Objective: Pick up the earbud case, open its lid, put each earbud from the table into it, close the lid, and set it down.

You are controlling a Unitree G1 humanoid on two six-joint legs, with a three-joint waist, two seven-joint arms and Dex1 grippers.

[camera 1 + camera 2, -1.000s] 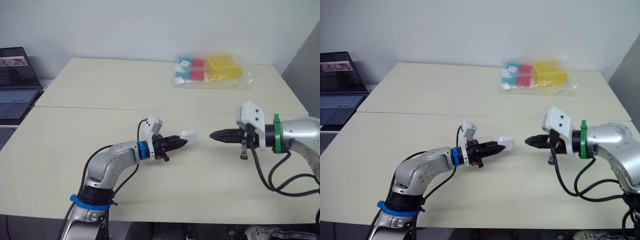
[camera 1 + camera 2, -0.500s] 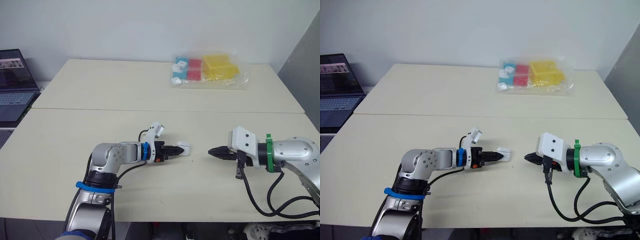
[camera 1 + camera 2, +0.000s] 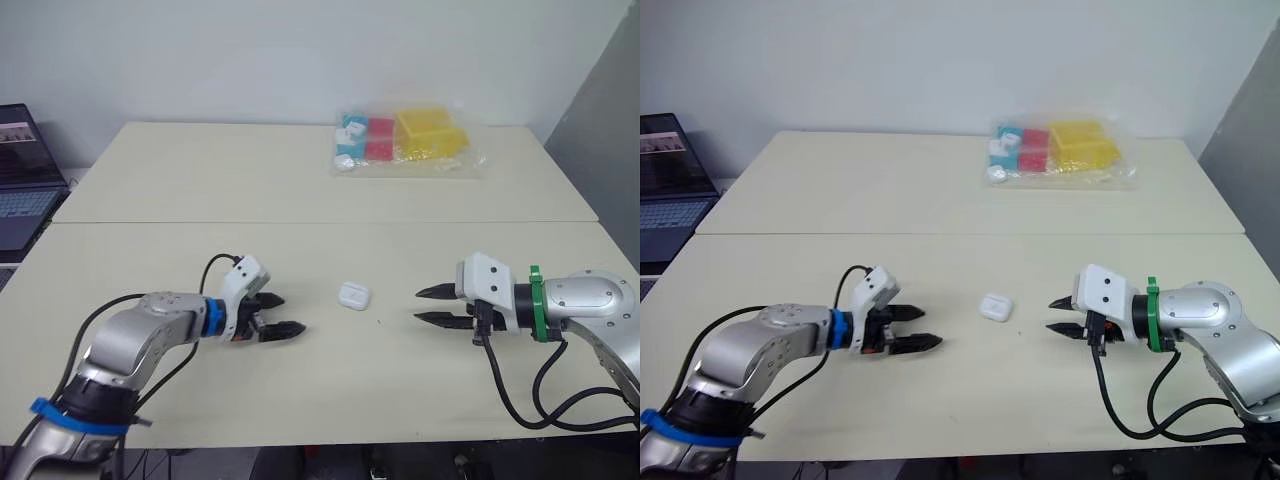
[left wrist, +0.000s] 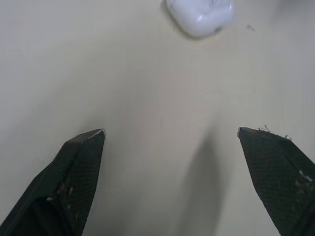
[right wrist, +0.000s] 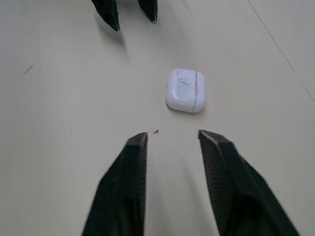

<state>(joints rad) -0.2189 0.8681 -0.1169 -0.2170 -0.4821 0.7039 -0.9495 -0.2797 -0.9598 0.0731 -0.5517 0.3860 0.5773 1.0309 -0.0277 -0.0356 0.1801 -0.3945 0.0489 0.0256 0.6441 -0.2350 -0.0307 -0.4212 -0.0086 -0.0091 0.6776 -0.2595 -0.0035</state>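
- A small white rounded plastic earbud case (image 3: 994, 307) lies on a pale beige table (image 3: 840, 200), between two grippers and touching neither.
- The left gripper (image 3: 931, 327) and right gripper (image 3: 1049, 316) both have their black fingers spread.
- A clear plastic bag of coloured blocks (image 3: 1060, 152) lies at the far side.

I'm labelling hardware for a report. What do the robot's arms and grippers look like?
Both arms are silver with black cables. The left arm has blue bands and a white wrist module; the right arm a green band and white block. The left gripper and right gripper each have two tapered black fingers.

Table (image 3: 230, 190): earbud case (image 3: 353, 295), plastic bag (image 3: 405, 143)
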